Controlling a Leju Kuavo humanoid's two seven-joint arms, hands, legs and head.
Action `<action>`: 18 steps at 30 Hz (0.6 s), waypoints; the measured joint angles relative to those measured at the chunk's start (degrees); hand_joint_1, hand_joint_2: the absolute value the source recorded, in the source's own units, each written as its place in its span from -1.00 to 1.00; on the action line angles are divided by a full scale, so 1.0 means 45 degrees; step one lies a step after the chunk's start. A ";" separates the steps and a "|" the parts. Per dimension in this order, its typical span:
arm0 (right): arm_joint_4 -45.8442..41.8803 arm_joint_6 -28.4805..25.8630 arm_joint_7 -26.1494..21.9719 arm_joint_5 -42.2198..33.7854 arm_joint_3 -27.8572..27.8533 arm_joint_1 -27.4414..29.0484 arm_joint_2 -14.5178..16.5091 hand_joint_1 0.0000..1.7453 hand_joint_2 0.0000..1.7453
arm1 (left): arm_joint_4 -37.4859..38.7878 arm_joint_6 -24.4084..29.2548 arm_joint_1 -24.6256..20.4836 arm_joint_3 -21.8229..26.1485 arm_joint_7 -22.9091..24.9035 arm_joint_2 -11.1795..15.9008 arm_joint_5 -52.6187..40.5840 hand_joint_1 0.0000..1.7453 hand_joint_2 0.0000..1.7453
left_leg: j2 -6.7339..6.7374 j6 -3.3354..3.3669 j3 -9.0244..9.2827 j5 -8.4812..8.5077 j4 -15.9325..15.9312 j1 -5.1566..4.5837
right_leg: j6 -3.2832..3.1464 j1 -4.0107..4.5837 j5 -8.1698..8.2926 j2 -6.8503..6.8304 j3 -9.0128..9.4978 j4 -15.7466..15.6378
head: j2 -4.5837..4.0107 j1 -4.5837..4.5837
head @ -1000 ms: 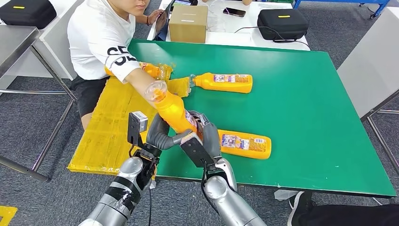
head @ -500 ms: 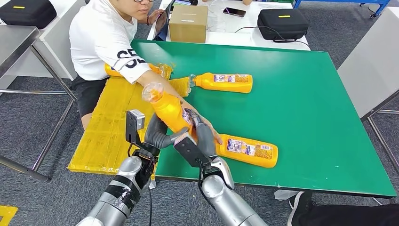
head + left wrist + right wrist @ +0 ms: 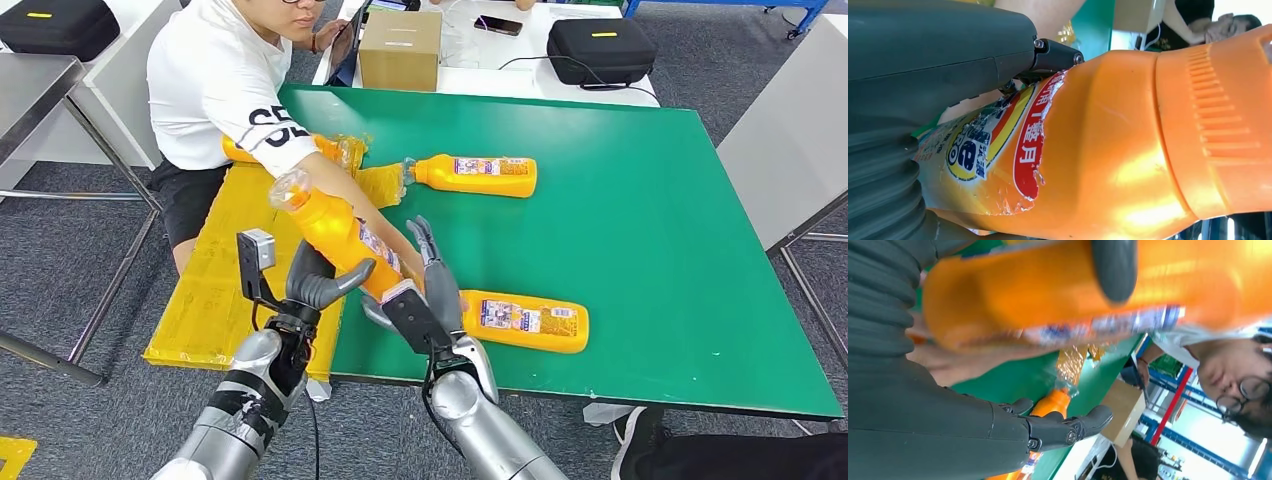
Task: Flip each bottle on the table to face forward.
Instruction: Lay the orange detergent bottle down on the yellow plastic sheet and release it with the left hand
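Orange bottle (image 3: 335, 238) gripped by left robot hand (image 3: 318, 283), right robot hand (image 3: 428, 290) apparently open, empty.

head view: from high on my body, facing forward and down over the green surface (image 3: 650, 230), both my arms coming in from below.
left wrist view: pressed close against the orange bottle (image 3: 1108, 150).
right wrist view: turned, close behind my right hand (image 3: 1058, 432).
shared: all three catch that bottle.
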 joint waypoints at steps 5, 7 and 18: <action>-0.0820 -0.0353 -0.0439 -0.0772 -0.0506 0.0310 -0.0162 -1.00 1.00 | -0.0029 0.1108 -0.0082 0.0252 -0.0522 0.0410 -0.1122 1.00 1.00 | 0.0002 0.0000 0.0000 0.0000 0.0000 0.0001 | 0.0000 0.0001 0.0000 0.0001 -0.0002 0.0001 | 0.0000 0.0000; -0.1332 -0.0402 -0.0625 -0.1169 -0.0783 0.0482 -0.0247 -1.00 1.00 | -0.0030 0.1905 -0.0183 0.0386 -0.0863 0.0685 -0.2088 1.00 1.00 | 0.0004 -0.0001 0.0001 0.0001 0.0000 0.0002 | 0.0000 0.0001 0.0000 0.0001 -0.0003 0.0001 | 0.0000 0.0000; -0.3006 -0.0121 -0.0940 -0.1988 -0.1901 0.1022 -0.0494 -1.00 1.00 | 0.0496 0.5547 -0.1237 0.0950 -0.1637 0.2199 -0.7884 1.00 1.00 | 0.0004 -0.0001 0.0001 0.0002 0.0000 0.0003 | -0.0001 0.0000 0.0000 0.0002 -0.0003 0.0005 | 0.0000 0.0000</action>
